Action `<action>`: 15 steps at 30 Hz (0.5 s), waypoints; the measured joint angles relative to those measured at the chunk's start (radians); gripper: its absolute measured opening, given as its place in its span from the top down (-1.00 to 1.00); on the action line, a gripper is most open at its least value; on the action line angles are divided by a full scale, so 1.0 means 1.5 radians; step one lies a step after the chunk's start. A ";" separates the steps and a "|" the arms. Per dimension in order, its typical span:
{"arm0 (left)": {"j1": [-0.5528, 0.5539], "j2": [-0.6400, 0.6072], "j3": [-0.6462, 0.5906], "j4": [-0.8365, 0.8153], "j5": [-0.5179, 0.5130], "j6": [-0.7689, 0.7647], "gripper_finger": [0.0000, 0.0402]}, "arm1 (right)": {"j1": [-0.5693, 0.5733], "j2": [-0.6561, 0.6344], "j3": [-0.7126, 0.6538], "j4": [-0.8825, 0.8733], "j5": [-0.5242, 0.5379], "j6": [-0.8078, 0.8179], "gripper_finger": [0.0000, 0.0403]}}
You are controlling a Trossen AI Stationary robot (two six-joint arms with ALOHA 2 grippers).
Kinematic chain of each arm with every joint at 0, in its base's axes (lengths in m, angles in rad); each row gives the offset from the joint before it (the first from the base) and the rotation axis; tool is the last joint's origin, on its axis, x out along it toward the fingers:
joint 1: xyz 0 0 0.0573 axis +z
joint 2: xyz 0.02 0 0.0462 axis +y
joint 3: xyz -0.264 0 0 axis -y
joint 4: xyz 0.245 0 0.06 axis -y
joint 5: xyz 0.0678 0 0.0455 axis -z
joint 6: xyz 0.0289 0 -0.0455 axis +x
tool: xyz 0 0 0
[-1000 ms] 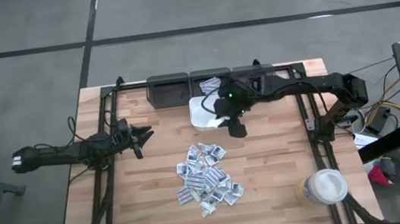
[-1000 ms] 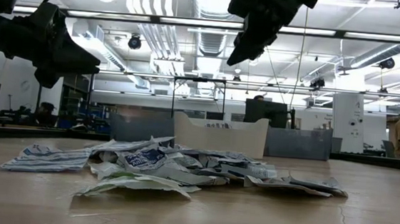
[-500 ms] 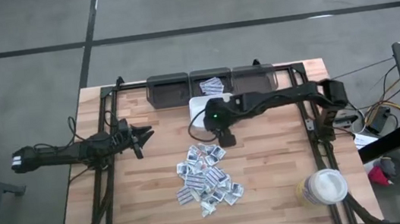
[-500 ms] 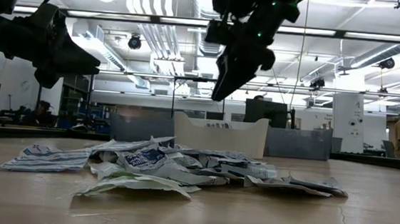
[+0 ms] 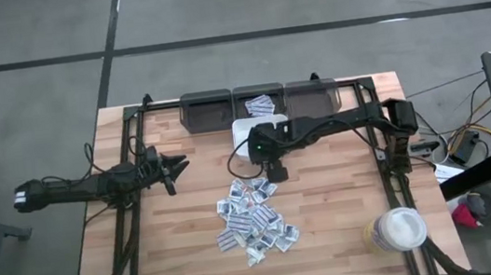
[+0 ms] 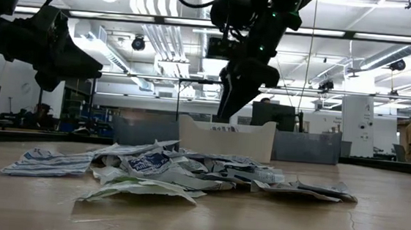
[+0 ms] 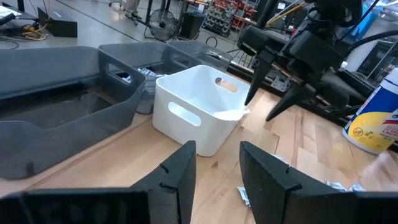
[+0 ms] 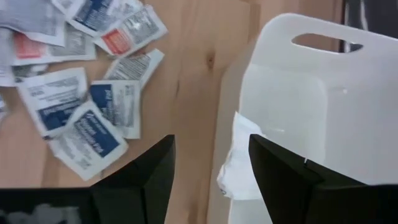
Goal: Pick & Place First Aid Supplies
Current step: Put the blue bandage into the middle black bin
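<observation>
The first aid supplies (image 5: pixel 254 219) lie in a loose heap of small white and blue sachets on the wooden table's middle, and show in the low view (image 6: pixel 171 172). Behind the heap stands a white bin (image 5: pixel 239 141) with handle slots (image 7: pixel 186 115). One white sachet (image 8: pixel 239 167) lies at that bin's near edge (image 7: pixel 234 114). My right gripper (image 5: pixel 275 169) hangs open above that edge, pointing steeply down, its fingers (image 8: pixel 152 168) apart over sachet and table. My left gripper (image 5: pixel 177 167) waits open at the table's left, level.
Three grey bins (image 5: pixel 207 110) stand in a row at the far edge; the middle one (image 5: pixel 260 105) holds a few sachets. A white round lidded tub (image 5: pixel 398 229) stands at the near right corner. Bare wood lies left and right of the heap.
My right gripper has come down and toward the table's left, from beside the white bin's right side to over its near edge, and has tipped more steeply downward. The heap and my left arm have kept still.
</observation>
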 joint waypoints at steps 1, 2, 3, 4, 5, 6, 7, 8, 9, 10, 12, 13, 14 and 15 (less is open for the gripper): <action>0.000 0.000 0.000 0.000 0.000 0.000 0.38 | 0.000 0.003 0.000 0.000 0.002 0.000 -0.01; 0.000 0.000 0.000 0.000 0.000 0.000 0.38 | 0.000 0.007 0.000 0.000 0.002 0.000 -0.01; 0.000 0.001 0.000 0.000 0.000 0.000 0.38 | 0.000 0.012 0.000 0.000 0.003 -0.001 -0.01; 0.000 0.001 0.000 0.000 0.000 0.000 0.38 | 0.000 0.016 0.000 0.000 0.003 -0.001 -0.01; 0.000 0.001 0.000 0.000 0.000 0.000 0.38 | 0.000 0.021 0.000 0.000 0.004 -0.002 -0.01; 0.000 0.001 0.000 0.000 0.000 0.000 0.38 | 0.000 0.026 0.000 0.002 0.007 -0.002 -0.01; 0.000 0.001 0.000 0.000 0.000 0.000 0.38 | 0.000 0.029 0.000 0.002 0.014 -0.003 -0.01; 0.000 0.001 0.000 0.000 0.000 0.000 0.38 | 0.000 0.033 -0.001 0.002 0.025 -0.003 -0.01; 0.000 0.001 0.000 0.000 0.000 0.000 0.38 | 0.001 0.035 -0.001 0.003 0.036 -0.003 -0.01; 0.000 0.001 0.000 0.000 0.000 0.000 0.38 | 0.001 0.036 -0.001 0.003 0.043 -0.003 -0.01; 0.000 0.001 0.000 0.000 0.000 0.000 0.38 | 0.001 0.037 -0.001 0.003 0.056 -0.003 0.00; 0.000 0.001 0.000 0.000 0.000 0.000 0.38 | 0.001 0.037 -0.001 0.003 0.057 -0.003 0.01; 0.000 0.001 0.000 0.000 0.000 0.000 0.38 | 0.001 0.037 -0.001 0.004 0.057 -0.002 0.03; 0.000 0.001 0.000 0.000 0.000 0.000 0.38 | 0.001 0.037 -0.001 0.004 0.057 -0.001 0.06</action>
